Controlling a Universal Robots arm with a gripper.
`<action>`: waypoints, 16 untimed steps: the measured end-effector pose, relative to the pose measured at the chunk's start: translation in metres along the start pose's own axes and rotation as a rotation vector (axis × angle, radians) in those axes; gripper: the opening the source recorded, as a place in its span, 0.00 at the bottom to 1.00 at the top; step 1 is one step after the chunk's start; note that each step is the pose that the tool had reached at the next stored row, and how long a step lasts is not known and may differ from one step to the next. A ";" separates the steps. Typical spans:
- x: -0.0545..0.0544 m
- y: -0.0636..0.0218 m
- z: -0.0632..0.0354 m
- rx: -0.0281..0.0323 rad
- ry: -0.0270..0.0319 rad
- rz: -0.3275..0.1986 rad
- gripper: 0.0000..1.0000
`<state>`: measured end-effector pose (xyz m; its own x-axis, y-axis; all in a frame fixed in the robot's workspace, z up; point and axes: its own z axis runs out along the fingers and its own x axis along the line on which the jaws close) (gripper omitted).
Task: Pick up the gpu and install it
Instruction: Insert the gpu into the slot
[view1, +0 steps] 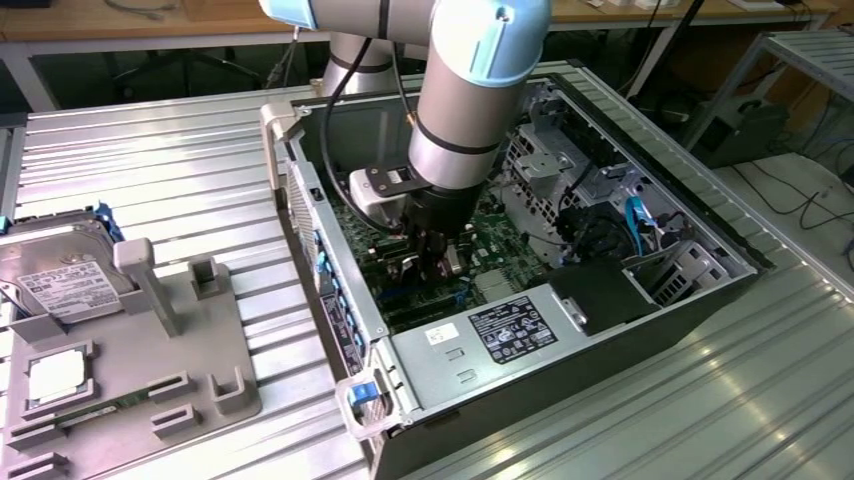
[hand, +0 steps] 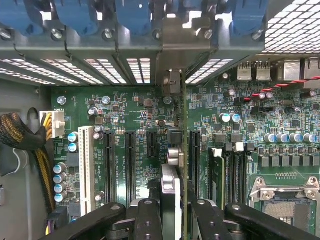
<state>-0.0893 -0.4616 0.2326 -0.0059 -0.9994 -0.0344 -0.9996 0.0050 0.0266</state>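
My gripper (view1: 434, 268) reaches down into the open computer case (view1: 694, 300), shut on the gpu (view1: 453, 262), a slim dark card with a round fan face. In the wrist view the gpu (hand: 176, 150) stands edge-on between my black fingers (hand: 147, 220), over the green motherboard (hand: 135, 115). Its silver bracket (hand: 172, 55) sits at the case's rear slot openings. The card's lower edge lies along the black expansion slots (hand: 192, 160); I cannot tell whether it is seated.
A grey holder tray (view1: 200, 370) at the exterior view's left carries a silver hard drive (view1: 60, 275), a processor (view1: 56, 375) and a green memory stick (view1: 100, 405). Inside the case are the power supply (view1: 501, 330), braided cables (hand: 22, 137) and the processor socket (hand: 285, 200).
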 end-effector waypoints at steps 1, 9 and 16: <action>0.000 0.0000 0.0000 0.0000 0.0000 0.000 0.28; 0.000 0.0000 0.0044 -0.0007 0.0013 0.000 0.28; 0.000 -0.0001 0.0057 0.0000 0.0001 0.000 0.28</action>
<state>-0.0893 -0.4609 0.2269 -0.0058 -0.9994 -0.0343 -0.9996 0.0049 0.0267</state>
